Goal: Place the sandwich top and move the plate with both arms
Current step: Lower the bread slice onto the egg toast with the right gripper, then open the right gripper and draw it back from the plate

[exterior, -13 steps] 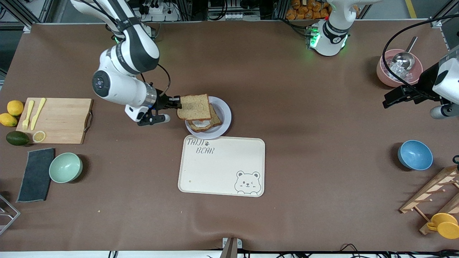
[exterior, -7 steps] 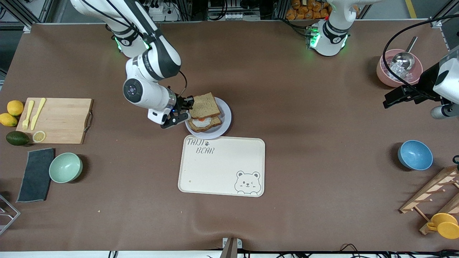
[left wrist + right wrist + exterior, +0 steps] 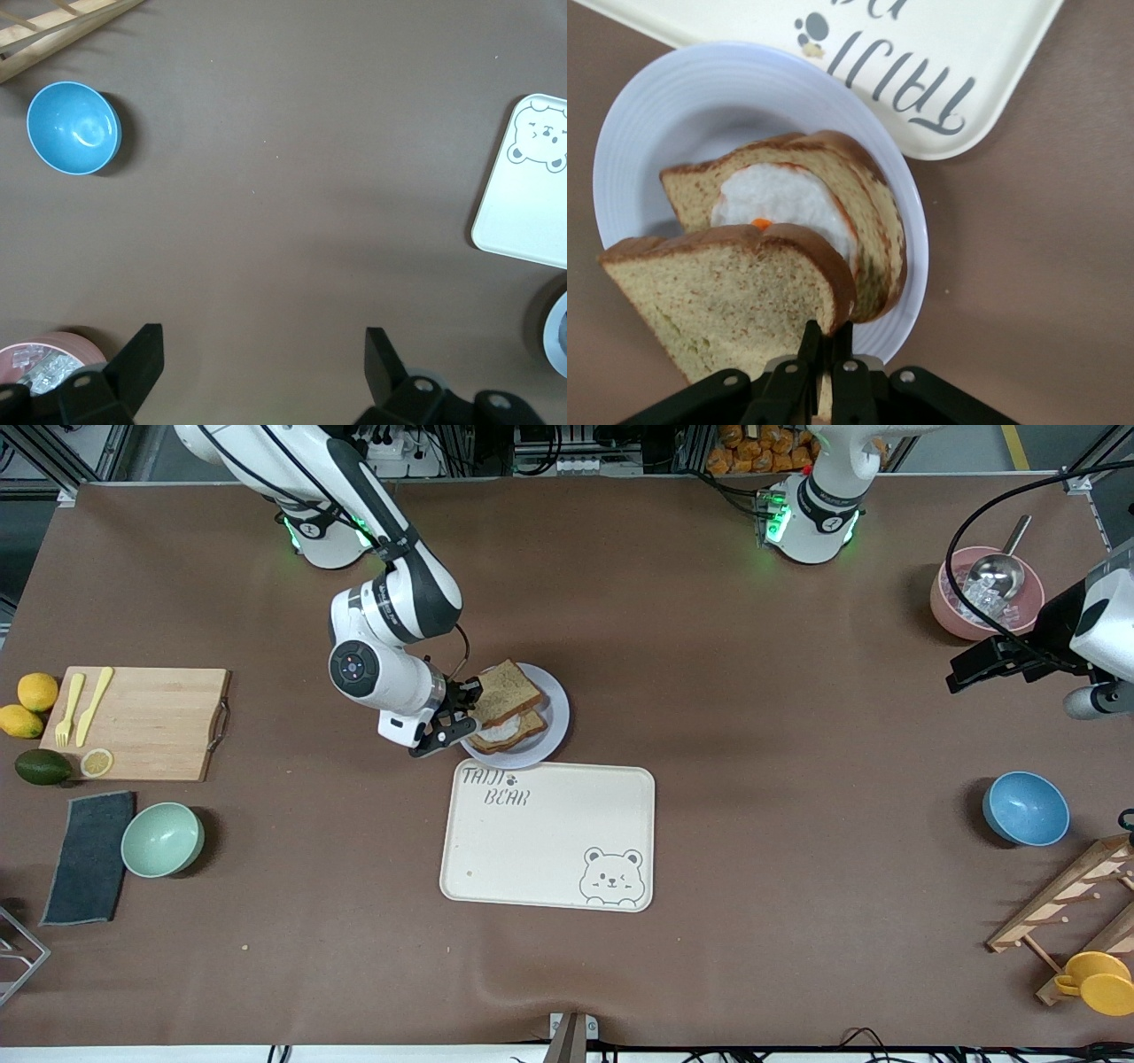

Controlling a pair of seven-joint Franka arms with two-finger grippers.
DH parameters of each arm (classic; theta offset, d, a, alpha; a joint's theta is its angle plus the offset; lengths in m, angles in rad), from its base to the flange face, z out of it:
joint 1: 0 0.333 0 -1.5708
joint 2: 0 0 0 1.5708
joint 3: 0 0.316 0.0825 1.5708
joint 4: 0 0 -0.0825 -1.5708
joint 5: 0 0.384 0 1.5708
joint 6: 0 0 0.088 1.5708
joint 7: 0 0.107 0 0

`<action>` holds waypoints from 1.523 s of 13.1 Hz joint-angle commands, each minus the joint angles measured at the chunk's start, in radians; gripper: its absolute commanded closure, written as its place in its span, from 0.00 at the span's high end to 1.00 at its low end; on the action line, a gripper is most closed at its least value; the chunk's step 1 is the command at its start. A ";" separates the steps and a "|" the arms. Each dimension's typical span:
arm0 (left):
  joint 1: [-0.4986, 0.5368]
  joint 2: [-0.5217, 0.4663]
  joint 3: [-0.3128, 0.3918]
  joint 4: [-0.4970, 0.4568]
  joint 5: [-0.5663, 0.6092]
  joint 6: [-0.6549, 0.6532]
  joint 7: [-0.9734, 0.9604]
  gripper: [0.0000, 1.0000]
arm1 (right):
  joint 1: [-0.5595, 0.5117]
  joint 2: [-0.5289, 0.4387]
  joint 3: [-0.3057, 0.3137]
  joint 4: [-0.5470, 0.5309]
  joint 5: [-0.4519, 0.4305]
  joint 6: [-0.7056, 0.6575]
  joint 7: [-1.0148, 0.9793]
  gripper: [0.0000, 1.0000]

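My right gripper (image 3: 468, 704) is shut on the edge of the sandwich top (image 3: 507, 690), a plain tan bread slice with a brown crust. It holds the slice tilted over the slice with the fried egg (image 3: 507, 732) on the pale plate (image 3: 555, 713). In the right wrist view the fingers (image 3: 818, 343) pinch the top slice (image 3: 718, 305) at its crust, over the egg slice (image 3: 784, 204) on the plate (image 3: 700, 106). My left gripper (image 3: 263, 354) is open and empty, up over bare table at the left arm's end.
The cream bear tray (image 3: 547, 836) lies just nearer the camera than the plate. A cutting board (image 3: 137, 722), green bowl (image 3: 162, 839) and cloth (image 3: 89, 856) are at the right arm's end. A blue bowl (image 3: 1025, 808), pink bowl (image 3: 983, 598) and wooden rack (image 3: 1063, 903) are at the left arm's end.
My right gripper has carried the top slice over the plate and lowered it, tilted, onto the egg slice. The left arm has not moved.
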 commanded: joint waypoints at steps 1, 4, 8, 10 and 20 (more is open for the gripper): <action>0.003 0.001 -0.006 0.013 0.017 -0.013 -0.009 1.00 | -0.033 -0.001 0.003 0.033 -0.021 -0.019 -0.003 0.00; 0.003 -0.001 -0.006 0.013 0.017 -0.013 -0.009 1.00 | -0.033 -0.003 0.002 0.043 -0.021 -0.019 0.006 0.00; 0.003 0.001 -0.006 0.013 0.017 -0.013 -0.009 1.00 | -0.039 -0.004 -0.003 0.048 -0.021 -0.018 0.004 1.00; 0.004 -0.001 -0.006 0.013 0.017 -0.013 -0.009 1.00 | -0.043 -0.015 -0.008 0.053 -0.021 -0.019 0.004 1.00; 0.004 0.001 -0.006 0.013 0.017 -0.013 -0.008 1.00 | -0.292 -0.170 -0.025 0.089 -0.190 -0.164 -0.005 1.00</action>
